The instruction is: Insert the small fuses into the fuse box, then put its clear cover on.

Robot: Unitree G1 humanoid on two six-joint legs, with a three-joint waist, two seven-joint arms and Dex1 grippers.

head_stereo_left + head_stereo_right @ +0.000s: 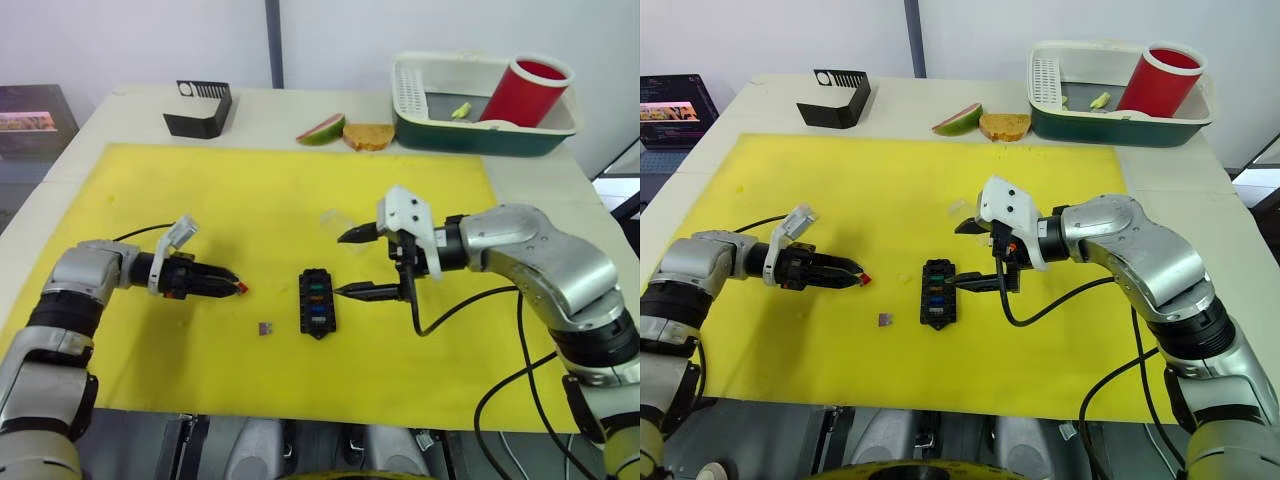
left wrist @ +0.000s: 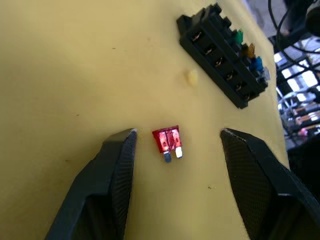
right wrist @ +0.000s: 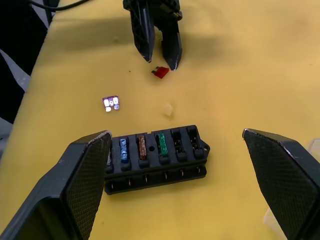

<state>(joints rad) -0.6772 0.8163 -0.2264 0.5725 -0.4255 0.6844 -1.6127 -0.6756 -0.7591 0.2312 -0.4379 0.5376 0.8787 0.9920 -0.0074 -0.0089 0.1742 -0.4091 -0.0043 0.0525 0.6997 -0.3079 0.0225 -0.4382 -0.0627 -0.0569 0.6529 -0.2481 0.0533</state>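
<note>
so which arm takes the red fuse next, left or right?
Left, most likely. Its gripper is open with the fingers either side of the red fuse, which lies on the yellow mat. The right gripper is open over the fuse box, farther from that fuse.

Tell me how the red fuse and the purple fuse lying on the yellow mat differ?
The red fuse lies between the open fingers of the left end effector; the purple fuse lies alone, nearer the fuse box. Red looks deep and solid, purple pale and shiny. Both lie loose and flat on the yellow mat, not yet inserted.
</note>
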